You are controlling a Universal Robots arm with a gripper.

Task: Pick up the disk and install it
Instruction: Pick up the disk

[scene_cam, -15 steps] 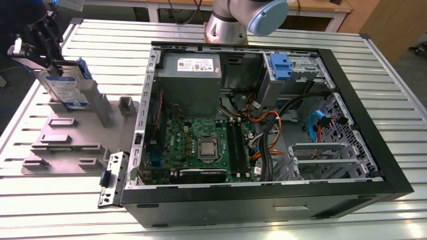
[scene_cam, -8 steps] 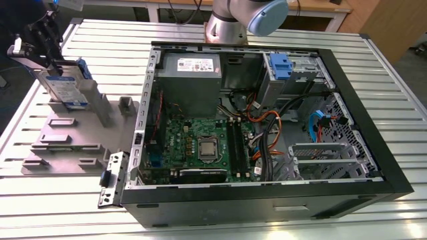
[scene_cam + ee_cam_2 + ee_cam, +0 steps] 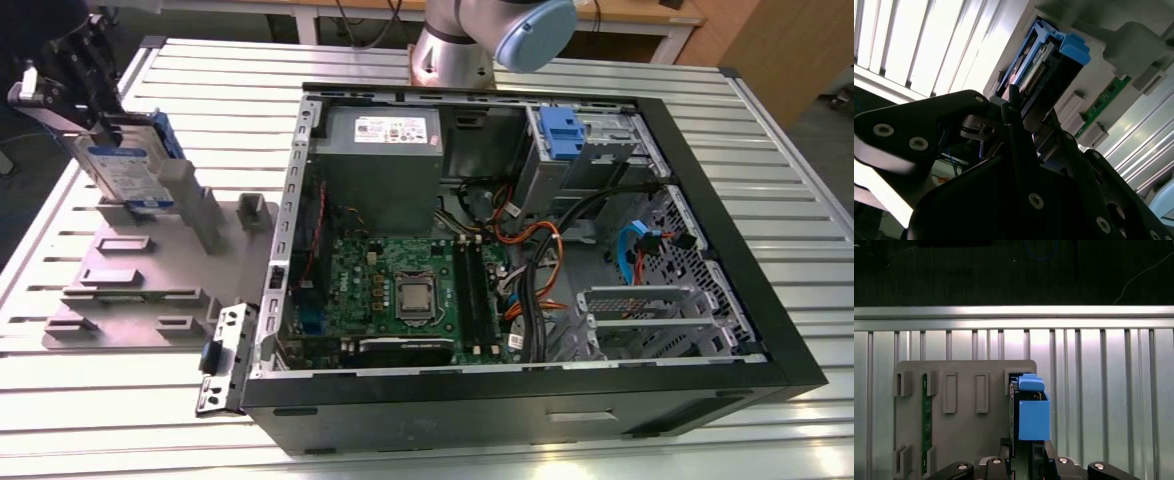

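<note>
Step in hand, by judgement: taking the disk (image 3: pixel 123 170) out of its slot in the grey fixture plate (image 3: pixel 134 270). The disk stands on edge at the far corner of that plate, on the side away from the open computer case (image 3: pixel 534 400). Whether its lower edge has cleared the slot cannot be told. The gripper (image 3: pixel 1029 452) is set narrow, one finger on each broad face of the disk, and appears to clamp it at the upper end. To be done well, the pull should run straight along the slot walls, with the disk kept upright and no twist. The hold should be square on the metal body rather than on the plastic clip alone, since a skewed carrier would likely bind. The disk is a flat silver-grey drive with a blue-and-white label, held in a blue plastic carrier. In the first wrist view the carrier's blue tab faces the camera. A green circuit board (image 3: pixel 926 415) stands in another slot of the plate, well apart.
</note>
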